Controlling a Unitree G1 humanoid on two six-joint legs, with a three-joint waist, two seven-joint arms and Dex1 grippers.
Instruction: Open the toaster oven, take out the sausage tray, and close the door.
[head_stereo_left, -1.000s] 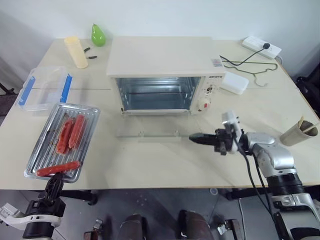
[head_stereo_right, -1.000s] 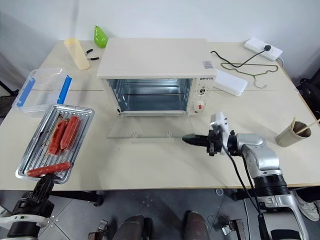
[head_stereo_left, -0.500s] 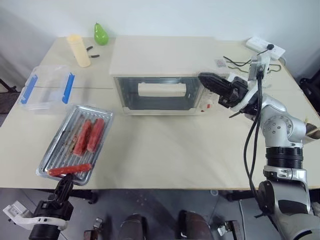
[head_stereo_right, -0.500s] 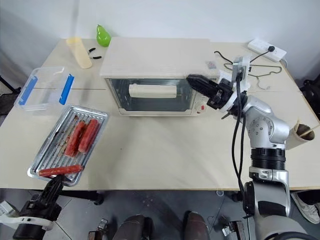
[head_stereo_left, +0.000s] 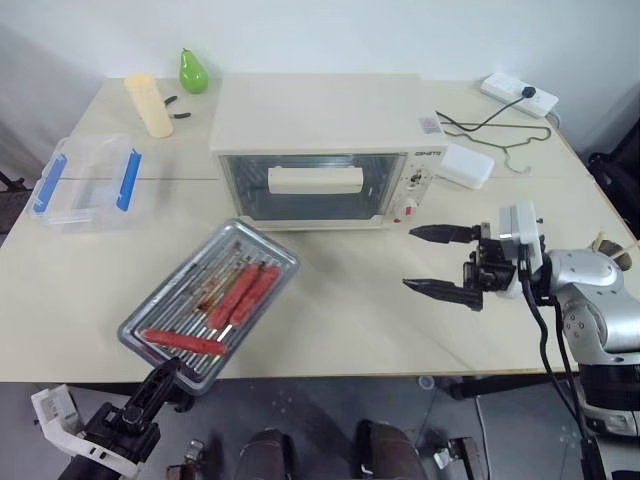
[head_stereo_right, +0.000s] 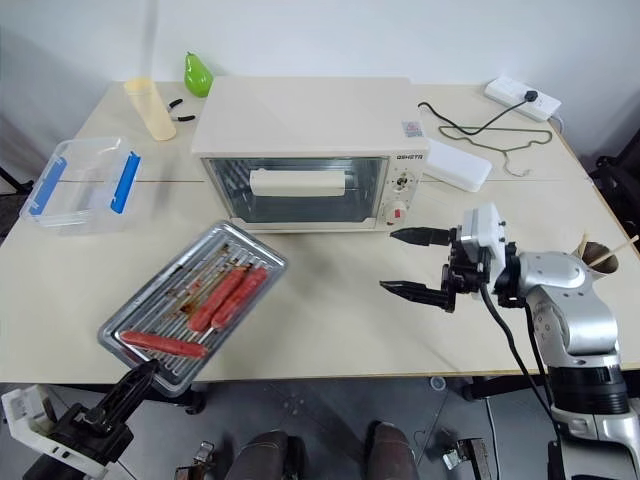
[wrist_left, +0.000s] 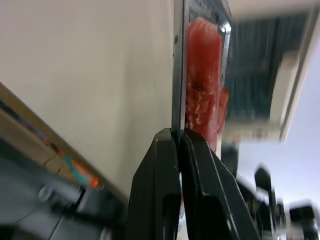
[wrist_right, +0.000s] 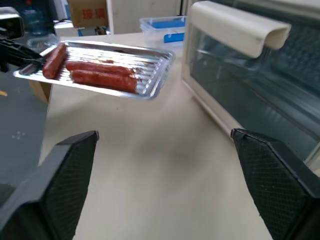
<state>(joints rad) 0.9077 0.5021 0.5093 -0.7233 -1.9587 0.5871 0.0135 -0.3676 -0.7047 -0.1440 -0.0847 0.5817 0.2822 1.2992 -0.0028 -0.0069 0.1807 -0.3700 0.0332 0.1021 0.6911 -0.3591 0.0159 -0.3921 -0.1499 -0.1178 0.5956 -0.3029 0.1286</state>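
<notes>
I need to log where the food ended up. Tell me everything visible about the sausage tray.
The sausage tray is a shallow rectangular tray of shiny metal with a ribbed wire rack, carrying three long red sausages. It is out of the toaster oven, over the table in front of it, turned diagonally, near corner past the table's edge. The left hand is shut on that near rim; the right wrist view shows the tray lifted off the tabletop.

The shallow shiny ribbed metal sausage tray (head_stereo_left: 210, 303) gleams; the boxy cream toaster oven (head_stereo_left: 318, 125) looks matt-painted, its glass door (head_stereo_left: 312, 187) glossy; the pale bench (head_stereo_left: 350, 300) smooth and matt.
</notes>
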